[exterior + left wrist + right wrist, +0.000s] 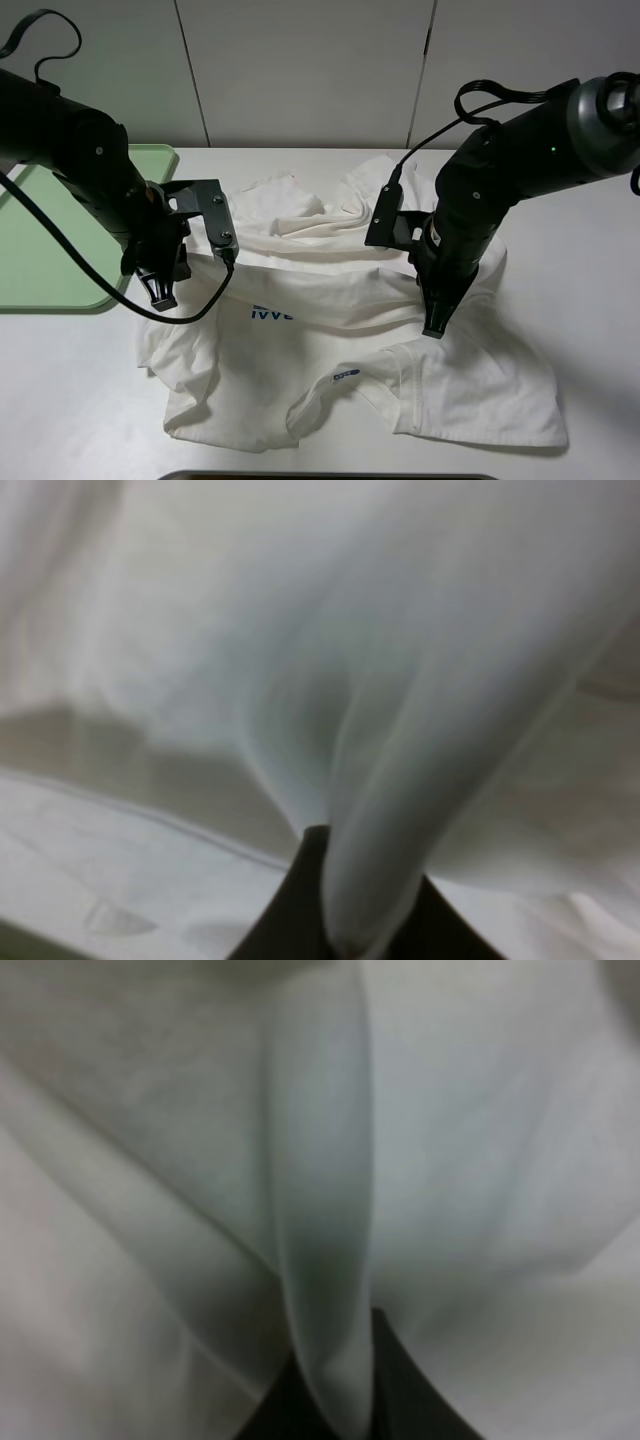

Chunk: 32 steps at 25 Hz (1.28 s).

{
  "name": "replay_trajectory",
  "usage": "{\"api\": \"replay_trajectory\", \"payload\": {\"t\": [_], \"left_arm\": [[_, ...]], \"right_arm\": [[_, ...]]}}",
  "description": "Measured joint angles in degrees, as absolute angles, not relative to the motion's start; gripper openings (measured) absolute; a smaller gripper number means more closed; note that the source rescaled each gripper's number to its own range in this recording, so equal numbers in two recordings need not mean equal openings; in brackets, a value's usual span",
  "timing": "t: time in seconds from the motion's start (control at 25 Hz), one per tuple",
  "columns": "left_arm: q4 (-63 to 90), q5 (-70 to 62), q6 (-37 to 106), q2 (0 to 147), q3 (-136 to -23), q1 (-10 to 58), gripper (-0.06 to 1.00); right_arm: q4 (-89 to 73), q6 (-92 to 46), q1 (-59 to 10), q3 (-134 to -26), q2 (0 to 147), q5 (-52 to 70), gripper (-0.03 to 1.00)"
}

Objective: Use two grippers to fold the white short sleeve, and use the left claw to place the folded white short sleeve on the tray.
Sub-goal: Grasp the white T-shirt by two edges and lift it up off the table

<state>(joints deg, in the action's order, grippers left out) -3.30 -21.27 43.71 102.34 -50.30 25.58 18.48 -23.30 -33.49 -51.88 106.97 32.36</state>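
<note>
A matte white table (590, 300) carries the white short sleeve (330, 350), a soft, rumpled cotton shirt spread from the centre toward six o'clock in the high view, its cloth heaped in loose ridges and creases. At nine o'clock lies the tray (40, 250) – flat, pale green plastic with a rounded corner and low rim – just beside the shirt and bare where it shows. The left claw (160, 293), black and cabled, is closed on a pinched ridge of fabric at the shirt's nine o'clock edge; the right claw (435, 325) is clamped on another fold near three o'clock. Small blue lettering (270, 314) sits left of centre, a blue neck label (345, 376) toward six o'clock.
</note>
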Motion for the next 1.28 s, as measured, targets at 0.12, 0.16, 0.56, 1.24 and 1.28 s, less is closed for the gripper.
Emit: {"api": "replay_trajectory", "payload": {"t": [0.12,0.16,0.56,1.24,1.28], "left_arm": [[-3.3,-21.7,43.2,102.0,-50.3,25.6,0.01],[-3.3,-22.4,42.7,100.9,-50.3,25.6,0.00],[-3.2,-23.5,42.0,88.9,-50.3,25.6,0.00],[2.1,-25.2,41.8,43.8,-51.0,26.5,0.00],[2.9,-25.7,41.8,43.0,-51.6,26.5,0.00]], "right_arm": [[18.5,-23.2,-33.5,-52.3,107.0,33.3,0.00],[18.5,-23.1,-33.5,-52.4,106.8,33.6,0.00],[23.8,-17.0,-33.5,-52.7,92.8,37.4,0.00],[29.5,-16.6,-34.3,-59.3,47.4,45.2,0.00],[28.7,-17.6,-34.5,-60.8,46.3,45.7,0.00]]}}
